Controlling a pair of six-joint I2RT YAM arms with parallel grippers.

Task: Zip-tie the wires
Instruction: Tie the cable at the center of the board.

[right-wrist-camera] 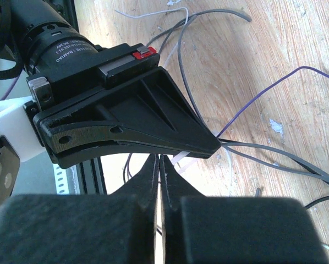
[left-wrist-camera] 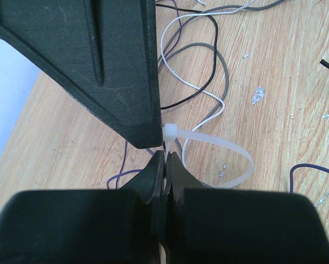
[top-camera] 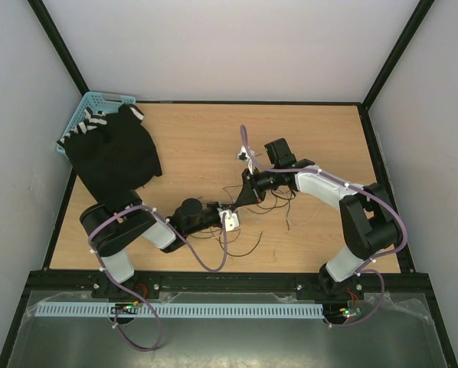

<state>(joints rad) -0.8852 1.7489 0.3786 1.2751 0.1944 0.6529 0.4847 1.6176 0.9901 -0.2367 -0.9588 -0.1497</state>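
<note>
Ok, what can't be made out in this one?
What the right gripper pinches: right wrist view, the left gripper blocks its tips.
The zip tie tail: left wrist view, a right finger covers it.
Whether the loop encloses any wires: left wrist view, left jaws hide its base.
The zip tie in the top view: too small, under the arms.

Zip tie end hidden behind left pincer.

Black cloth with white stripes lay well left of and beyond the left pincer, partly over a blue basket. Wooden table beneath. Pale flecks on wood, right of pincer.
</note>
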